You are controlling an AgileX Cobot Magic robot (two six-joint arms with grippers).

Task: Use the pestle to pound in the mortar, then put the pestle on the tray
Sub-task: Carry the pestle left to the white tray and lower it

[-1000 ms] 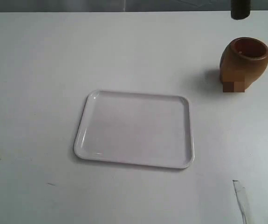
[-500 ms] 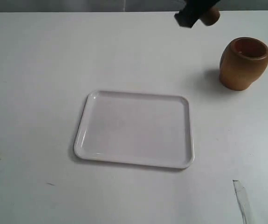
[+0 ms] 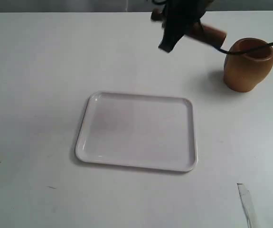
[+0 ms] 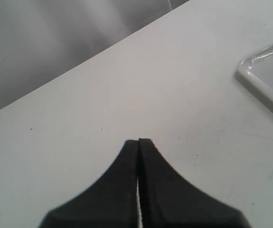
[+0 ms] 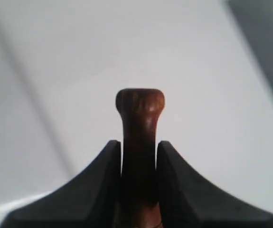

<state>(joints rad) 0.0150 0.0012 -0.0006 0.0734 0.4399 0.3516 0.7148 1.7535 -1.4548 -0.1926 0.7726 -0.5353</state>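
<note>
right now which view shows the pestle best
Right wrist view: the pestle fills the middle, its thin handle and knob clamped in the right hand. The exterior view shows it small, its middle hidden behind the hand, thick end toward the mortar. The left wrist view shows none of it.

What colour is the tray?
The tray is glossy white, clearest in the exterior view.
</note>
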